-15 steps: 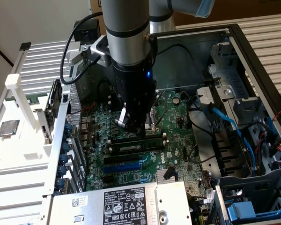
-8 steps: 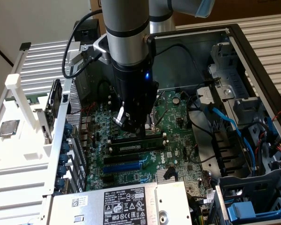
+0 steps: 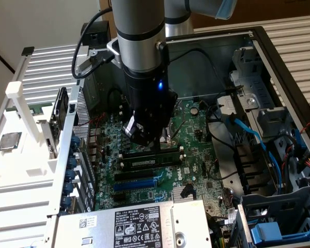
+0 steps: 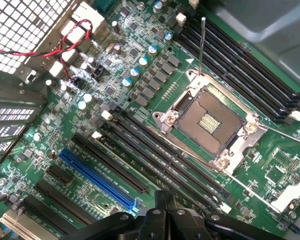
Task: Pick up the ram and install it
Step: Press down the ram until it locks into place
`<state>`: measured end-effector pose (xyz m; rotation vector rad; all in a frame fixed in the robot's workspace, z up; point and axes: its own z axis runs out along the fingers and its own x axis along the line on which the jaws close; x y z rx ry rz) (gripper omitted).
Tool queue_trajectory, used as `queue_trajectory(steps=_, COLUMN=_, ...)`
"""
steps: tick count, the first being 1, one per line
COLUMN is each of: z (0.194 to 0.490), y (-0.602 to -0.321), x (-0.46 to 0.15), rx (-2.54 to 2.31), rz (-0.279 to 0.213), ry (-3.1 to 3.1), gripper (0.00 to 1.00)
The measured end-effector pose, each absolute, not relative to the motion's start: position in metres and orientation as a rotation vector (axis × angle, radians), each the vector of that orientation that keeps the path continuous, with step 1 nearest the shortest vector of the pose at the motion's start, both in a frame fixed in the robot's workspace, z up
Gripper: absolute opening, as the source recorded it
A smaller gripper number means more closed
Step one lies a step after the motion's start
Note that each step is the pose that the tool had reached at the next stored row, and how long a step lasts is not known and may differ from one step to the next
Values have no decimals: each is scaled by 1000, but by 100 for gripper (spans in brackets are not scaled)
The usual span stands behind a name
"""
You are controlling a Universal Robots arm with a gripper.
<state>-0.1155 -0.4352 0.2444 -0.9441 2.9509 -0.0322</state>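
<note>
The ram is seated in a slot on the motherboard, directly beneath the gripper.

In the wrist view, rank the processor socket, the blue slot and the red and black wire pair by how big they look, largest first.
1. Processor socket, the broadest by far.
2. Blue slot, long but narrow.
3. Red and black wire pair, thin, though its run looks about as long as the slot, so these last two are close.

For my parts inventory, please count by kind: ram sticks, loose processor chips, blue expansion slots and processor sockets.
ram stick: 2
processor chip: 1
blue expansion slot: 1
processor socket: 1
Total: 5
</note>
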Motion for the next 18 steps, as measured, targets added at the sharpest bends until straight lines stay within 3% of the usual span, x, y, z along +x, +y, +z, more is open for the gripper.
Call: queue_trajectory(steps=18, z=244, y=-435, x=-115, rx=-508, rz=-42, ry=3060, gripper=10)
